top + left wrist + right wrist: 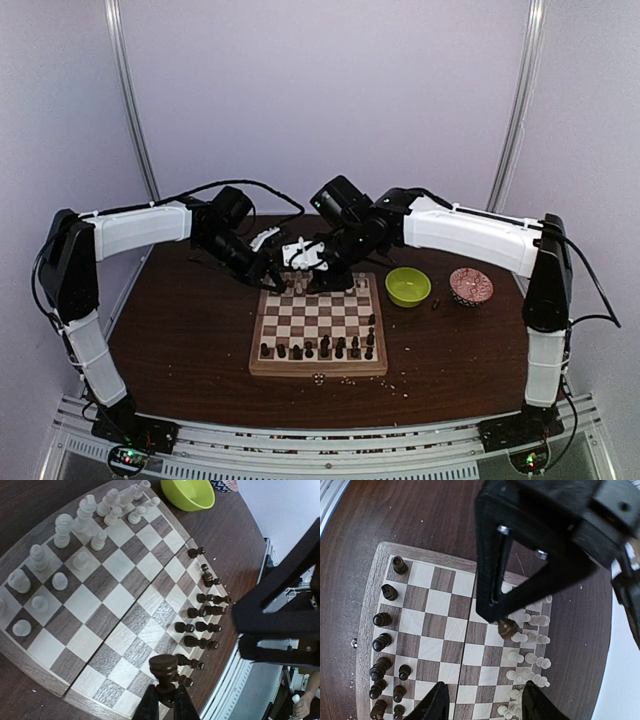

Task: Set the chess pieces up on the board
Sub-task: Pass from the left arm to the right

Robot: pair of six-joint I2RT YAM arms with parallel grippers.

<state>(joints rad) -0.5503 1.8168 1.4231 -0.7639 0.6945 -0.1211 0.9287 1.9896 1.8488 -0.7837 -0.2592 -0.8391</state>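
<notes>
The board (318, 318) lies mid-table with dark brown pieces (320, 349) along its near rows and cream-white pieces (298, 284) at its far edge. Above the board, my left gripper (166, 686) is shut on one dark brown piece (164, 668), which it holds by the stem; the right wrist view shows that piece (506, 628) hanging over the white side. My right gripper (484, 685) hovers over the board, open, with nothing between its fingers (438, 701). Both grippers crowd the far edge, the left gripper (281, 277) beside the right gripper (318, 272).
A lime-green bowl (408, 286) and a red patterned bowl (471, 286) stand right of the board. Pale crumbs (345, 380) lie scattered on the brown table in front of it. The right arm's gripper (280, 625) looms at the right of the left wrist view.
</notes>
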